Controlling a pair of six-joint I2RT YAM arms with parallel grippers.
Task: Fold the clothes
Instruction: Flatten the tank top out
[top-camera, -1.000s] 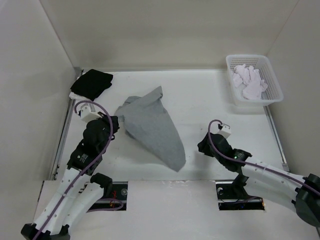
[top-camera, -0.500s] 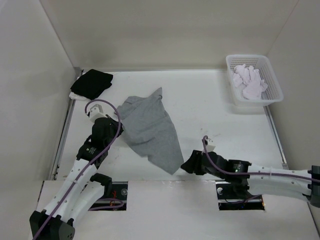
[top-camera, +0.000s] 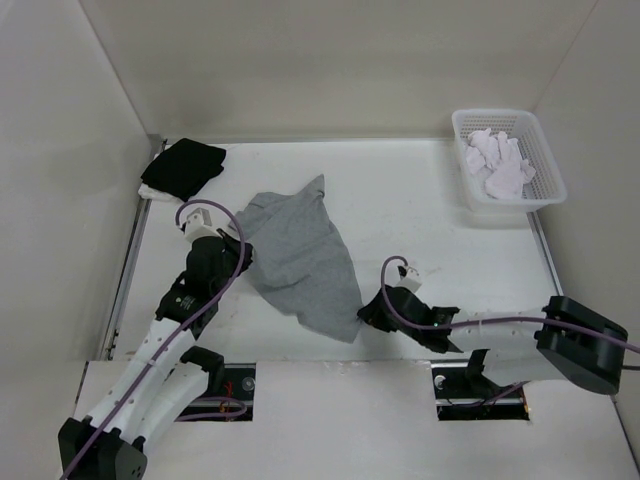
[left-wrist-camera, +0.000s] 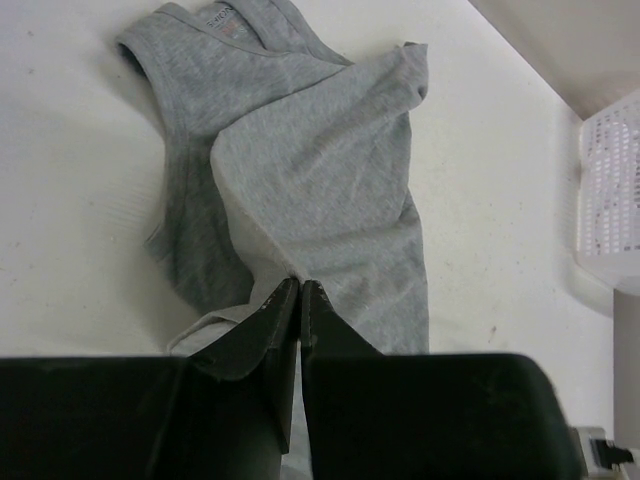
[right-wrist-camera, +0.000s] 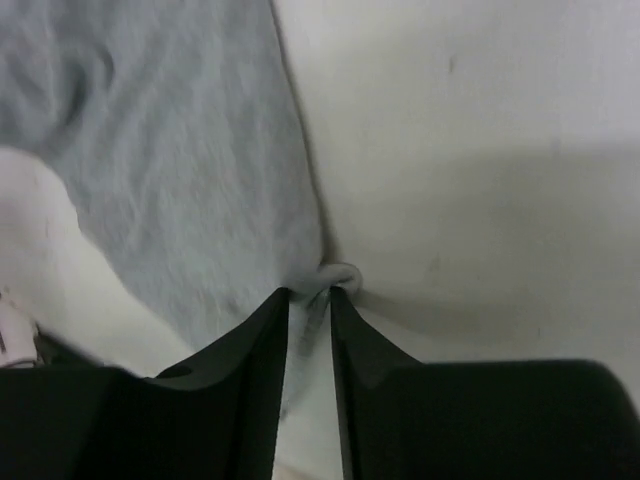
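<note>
Diagonally far-left to near-right: tank top (top-camera: 300, 262)

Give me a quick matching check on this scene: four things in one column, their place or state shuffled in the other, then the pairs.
1 black garment
2 basket
3 left gripper
4 right gripper

A clamped on near tip of tank top
B far left corner of the table
C shut on left edge of tank top
D far right corner, holding white cloths

Pairs: 1-B, 2-D, 3-C, 4-A
</note>
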